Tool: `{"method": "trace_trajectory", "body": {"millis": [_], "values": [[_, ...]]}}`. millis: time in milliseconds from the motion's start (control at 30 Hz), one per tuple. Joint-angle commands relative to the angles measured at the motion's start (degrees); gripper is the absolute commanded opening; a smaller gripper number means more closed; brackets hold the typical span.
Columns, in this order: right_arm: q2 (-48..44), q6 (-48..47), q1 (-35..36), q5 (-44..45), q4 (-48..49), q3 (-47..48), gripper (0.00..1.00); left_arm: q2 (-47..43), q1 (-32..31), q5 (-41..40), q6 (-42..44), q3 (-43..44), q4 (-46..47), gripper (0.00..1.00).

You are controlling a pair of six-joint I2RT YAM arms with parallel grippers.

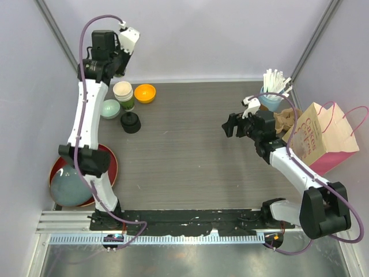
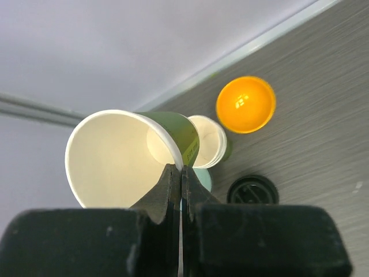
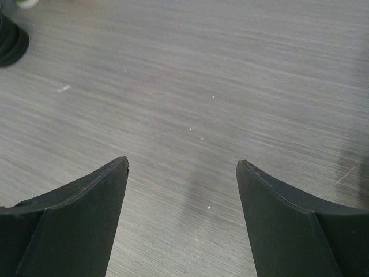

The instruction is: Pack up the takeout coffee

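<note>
Pickup step, far left: left gripper (image 2: 180, 173) pinching the rim of one green cup (image 2: 124, 156) raised off the desk (image 3: 190, 75), second cup (image 2: 209, 140) standing near the black lids (image 2: 252, 190), right gripper (image 3: 182, 167) spread and empty; the next move probably calls for a carry rightward to the middle of the desk

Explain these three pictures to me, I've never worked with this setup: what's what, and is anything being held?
Two robot arms are bolted at the near edge of a table. The overhead picture looks down on both; the other two come from a camera on each wrist. The left claw is shut on the rim of a green paper cup. The right claw is open and empty. On the table: a second cup, black lids, an orange bowl, a pink bag.
</note>
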Motion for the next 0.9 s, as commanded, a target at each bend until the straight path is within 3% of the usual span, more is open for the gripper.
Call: {"method": "trace_trajectory", "body": {"millis": [0,133,233,367,467,633,867], "values": [[-3.4,4.5,0.4,5.4,-3.2,6.7,0.81,-8.9,-9.8,4.1,1.6,-2.8,-5.7,0.0],[-4.5,8.1,0.2,15.3,-9.6,10.2,0.82,-13.0,-18.7,7.2,1.6,-13.0,-6.2,0.0],[-5.6,11.6,-1.3,17.4,-13.8,12.1,0.83,-13.0,-24.9,7.7,0.7,-18.1,-5.5,0.0],[-7.0,14.9,-4.1,18.0,-16.7,12.7,0.83,-11.3,-34.8,3.2,1.0,-25.0,-0.7,0.0],[-8.1,15.1,-5.3,17.6,-16.8,11.9,0.83,-8.6,-38.6,-1.1,2.2,-26.8,4.6,0.0],[-10.0,13.4,-5.3,17.3,-16.8,10.6,0.84,-1.2,-39.2,-3.6,2.5,-23.9,8.5,0.0],[-12.0,11.6,-5.8,19.3,-17.9,10.0,0.84,6.1,-39.0,-0.8,1.9,-22.0,13.1,0.0]]}}
